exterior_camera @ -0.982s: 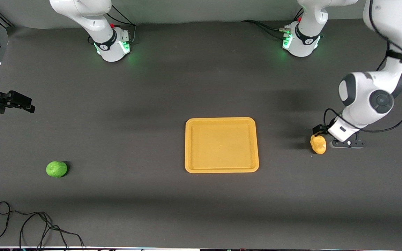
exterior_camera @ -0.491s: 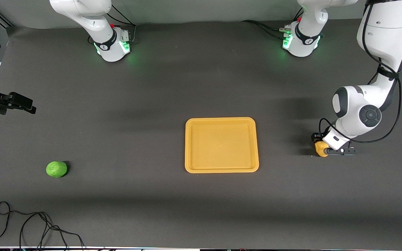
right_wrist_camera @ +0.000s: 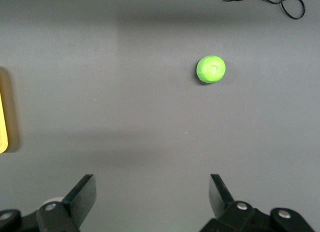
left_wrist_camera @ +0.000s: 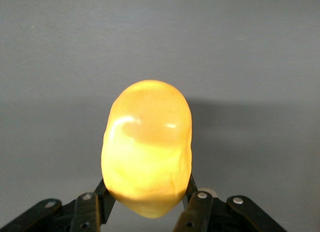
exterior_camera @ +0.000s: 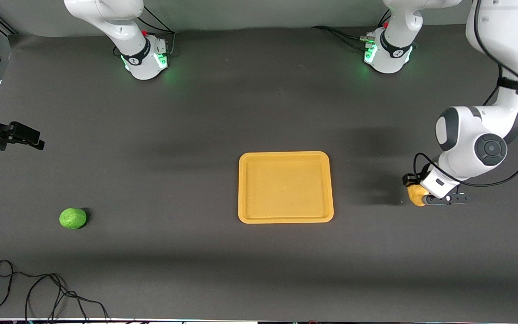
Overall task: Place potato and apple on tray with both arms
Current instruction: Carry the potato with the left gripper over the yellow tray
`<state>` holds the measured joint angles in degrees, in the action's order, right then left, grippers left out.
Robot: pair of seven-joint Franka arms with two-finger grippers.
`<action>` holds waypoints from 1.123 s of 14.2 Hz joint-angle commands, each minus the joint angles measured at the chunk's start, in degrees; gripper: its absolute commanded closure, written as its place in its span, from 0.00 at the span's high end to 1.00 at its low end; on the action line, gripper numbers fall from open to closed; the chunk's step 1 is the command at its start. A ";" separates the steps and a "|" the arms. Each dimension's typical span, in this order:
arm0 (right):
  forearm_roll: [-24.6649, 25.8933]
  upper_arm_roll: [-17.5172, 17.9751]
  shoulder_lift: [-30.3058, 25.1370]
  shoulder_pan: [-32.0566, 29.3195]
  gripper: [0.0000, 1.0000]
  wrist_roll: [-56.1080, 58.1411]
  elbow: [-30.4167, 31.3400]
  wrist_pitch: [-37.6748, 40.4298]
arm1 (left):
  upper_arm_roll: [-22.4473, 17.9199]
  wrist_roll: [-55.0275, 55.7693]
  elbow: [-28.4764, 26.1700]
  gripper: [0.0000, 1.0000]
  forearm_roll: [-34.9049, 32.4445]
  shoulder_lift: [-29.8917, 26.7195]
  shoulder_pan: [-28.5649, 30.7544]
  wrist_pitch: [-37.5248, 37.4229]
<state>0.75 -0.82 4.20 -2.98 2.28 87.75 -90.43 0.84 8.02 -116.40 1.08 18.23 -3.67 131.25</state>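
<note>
Left gripper (exterior_camera: 422, 198) clamps the potato (exterior_camera: 415, 194) at the tray's (exterior_camera: 286, 156) three o'clock; glossy, lumpy, probably slippery, best held across its middle. Right gripper (right_wrist_camera: 152, 194) spread wide; apple (exterior_camera: 73, 218) at eight o'clock.

You see two white arms (exterior_camera: 475, 130) with dark grey joint discs and black looping cables; beside each green-lit base (exterior_camera: 387, 56) sits a red dot, and silver screws stud the black fingers (right_wrist_camera: 80, 199)
</note>
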 commanded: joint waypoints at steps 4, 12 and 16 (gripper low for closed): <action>-0.93 -1.02 -0.07 -0.45 1.00 -0.08 0.14 -1.15 | 2.59 30.43 4.84 0.00 -0.02 3.38 -18.10 -1.88; -0.93 -1.46 0.02 -0.45 1.00 -0.08 0.23 -1.15 | 2.59 39.70 13.22 0.04 -0.90 15.08 -26.74 -0.56; -0.92 -5.14 2.90 -0.62 1.00 7.44 0.14 -5.53 | 2.33 39.53 13.30 0.04 -0.99 15.09 -26.57 -0.38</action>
<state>0.70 -3.45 5.10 -3.45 4.20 87.85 -92.94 3.83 46.55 -104.13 0.86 33.48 -29.63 131.29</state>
